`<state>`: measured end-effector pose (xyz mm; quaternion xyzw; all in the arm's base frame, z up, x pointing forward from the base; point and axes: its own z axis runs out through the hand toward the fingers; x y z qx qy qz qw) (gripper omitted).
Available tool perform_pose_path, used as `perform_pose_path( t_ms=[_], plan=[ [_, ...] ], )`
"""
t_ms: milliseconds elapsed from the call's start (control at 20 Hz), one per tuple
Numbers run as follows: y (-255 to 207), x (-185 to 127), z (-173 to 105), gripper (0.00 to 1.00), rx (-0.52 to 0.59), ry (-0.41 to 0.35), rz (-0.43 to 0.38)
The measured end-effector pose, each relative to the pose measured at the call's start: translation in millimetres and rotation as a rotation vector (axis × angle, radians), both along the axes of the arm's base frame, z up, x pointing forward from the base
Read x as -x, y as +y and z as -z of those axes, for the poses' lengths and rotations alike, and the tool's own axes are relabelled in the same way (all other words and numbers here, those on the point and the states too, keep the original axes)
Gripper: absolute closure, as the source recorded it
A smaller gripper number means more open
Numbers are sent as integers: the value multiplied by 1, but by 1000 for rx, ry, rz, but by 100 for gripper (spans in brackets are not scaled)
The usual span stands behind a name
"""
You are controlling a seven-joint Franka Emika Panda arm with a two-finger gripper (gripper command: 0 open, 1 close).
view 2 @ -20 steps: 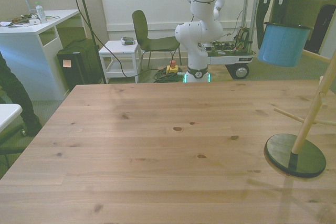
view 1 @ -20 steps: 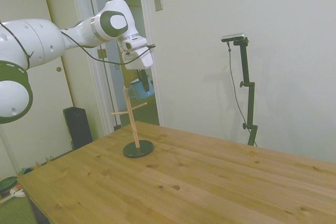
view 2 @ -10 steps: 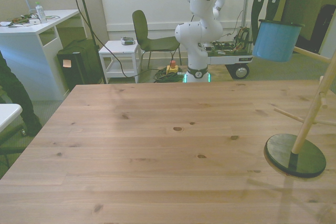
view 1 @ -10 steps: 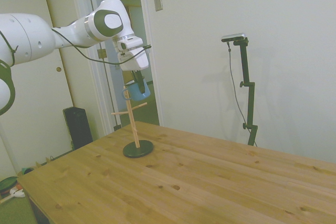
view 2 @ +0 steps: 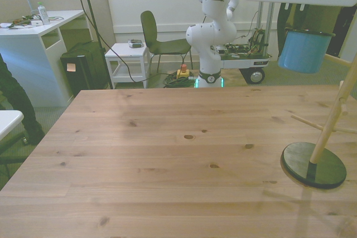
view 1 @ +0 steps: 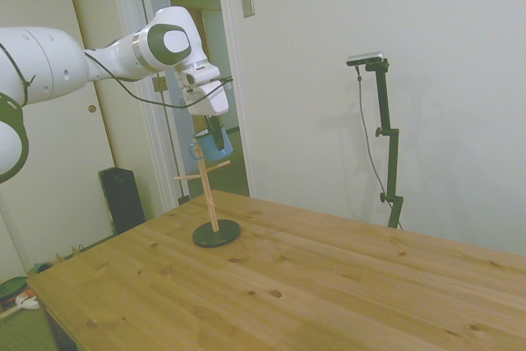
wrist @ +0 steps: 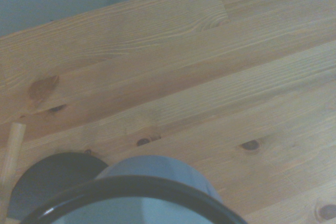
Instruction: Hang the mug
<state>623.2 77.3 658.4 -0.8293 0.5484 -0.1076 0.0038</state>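
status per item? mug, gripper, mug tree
mug: upright, held in the air beside the top of the stand, not hung yet.
gripper: shut on the mug's rim from above.
wooden mug stand: upright on its dark round base on the table, pegs bare.

walls: pale | doorway (view 1: pixel 197 80) | green chair (view 2: pixel 159 40) | white desk (view 2: pixel 33 32) | small white side table (view 2: pixel 127 62)
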Motion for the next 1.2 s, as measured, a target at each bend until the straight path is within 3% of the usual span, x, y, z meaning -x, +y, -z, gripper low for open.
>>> perform_pose_path(
  t_ms=[950, 1000, 1200],
  plan=[
    [15, -30, 12, 100, -18, -21, 51],
    [15, -32, 15, 0, -18, -19, 53],
    [16, -37, 21, 0, -22, -14, 69]
  ],
)
